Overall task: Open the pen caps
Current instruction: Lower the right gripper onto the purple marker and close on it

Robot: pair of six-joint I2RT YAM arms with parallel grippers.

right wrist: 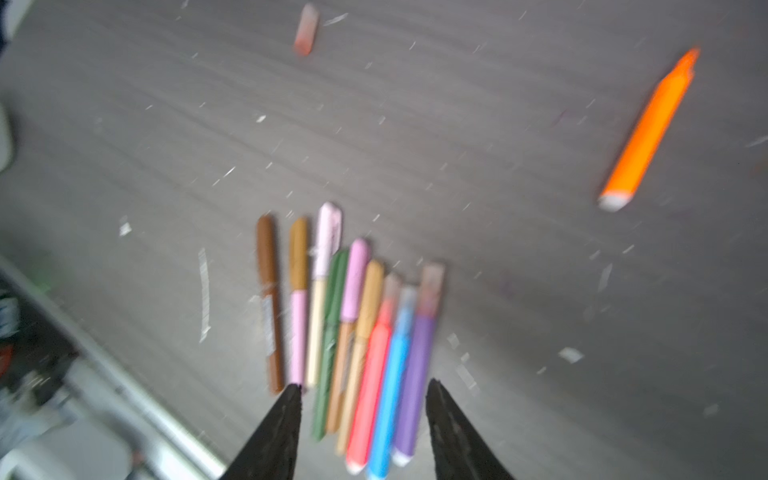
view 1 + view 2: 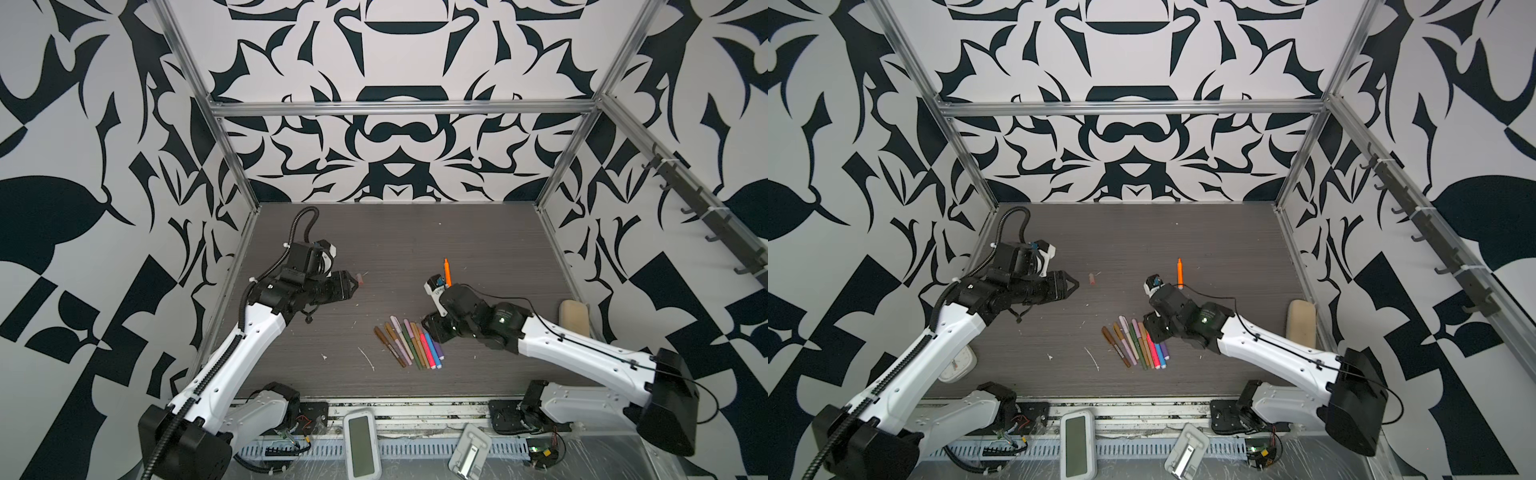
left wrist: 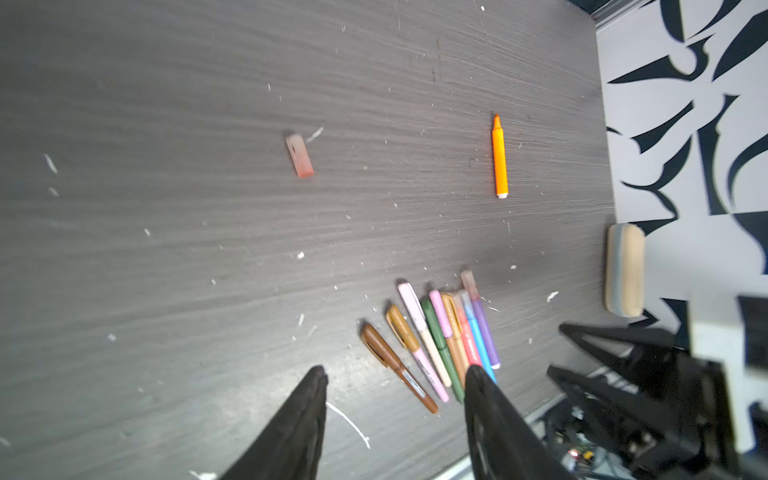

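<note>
1. Nine capped pens [image 2: 409,343] lie side by side in a tight fan near the front of the dark table [image 2: 415,232]. Their caps point toward the back wall, with brown at the left end and purple at the right.
2. One orange pen [image 2: 447,272] lies alone behind the fan, well apart from it, its tip bare.
3. One translucent pinkish cap [image 2: 1091,279] lies loose on the table, well to the left of the orange pen.
4. Over to the left gripper [image 3: 395,372]: its fingers are spread with nothing between them, and it hangs high above the table, well away from the pinkish cap.
5. And the right gripper [image 1: 363,383]: fingers spread and empty too, hanging above the fan's near ends by the red and blue barrels.
</note>
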